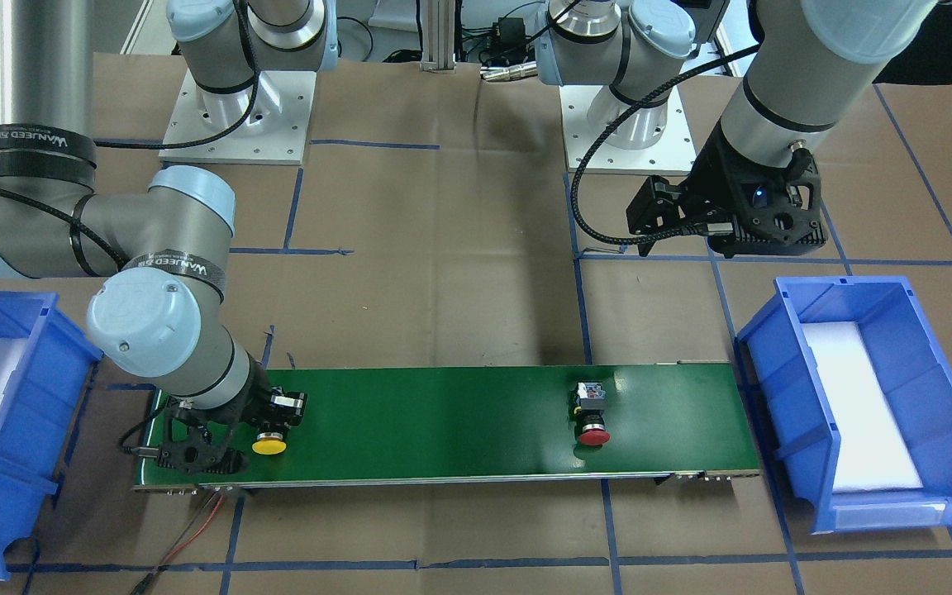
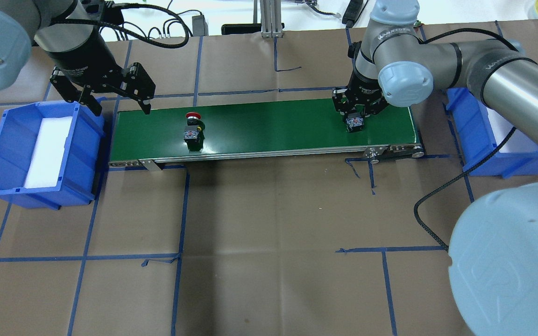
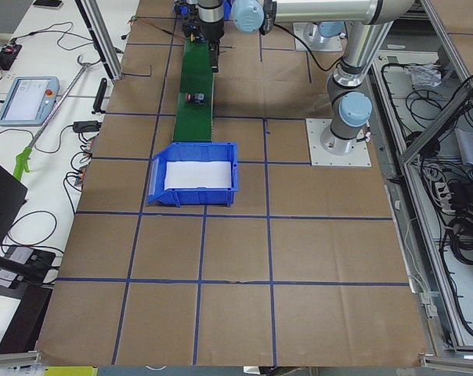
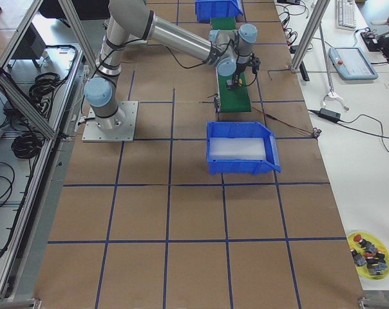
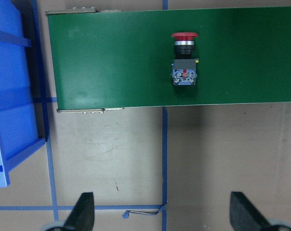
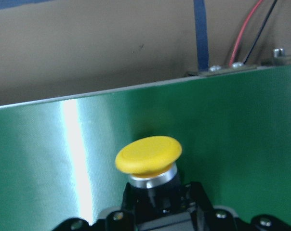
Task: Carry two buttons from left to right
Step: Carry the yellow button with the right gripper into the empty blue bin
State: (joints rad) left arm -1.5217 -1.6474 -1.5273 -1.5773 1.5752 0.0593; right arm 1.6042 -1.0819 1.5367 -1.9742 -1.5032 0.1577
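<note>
Hidden bits
The yellow-capped push-button (image 6: 148,155) has its body hidden inside the black right gripper (image 6: 160,195) (cut off below); a blue plastic bin (image 1: 34,388) runs off the side.

Bright, even light from above leaves only soft, diffuse shadows on the brown counter (image 2: 269,210), a white glare stripe crosses the green belt (image 6: 222,144) in the right wrist view, and the large near arm joint (image 2: 512,261) overhead looks soft-focused.

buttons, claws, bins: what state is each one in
yellow button, lying on belt, gripped
red button, lying on belt, untouched
right claw, shut on yellow button
left claw, open, empty
left bin, no buttons inside
right bin, no buttons inside
</note>
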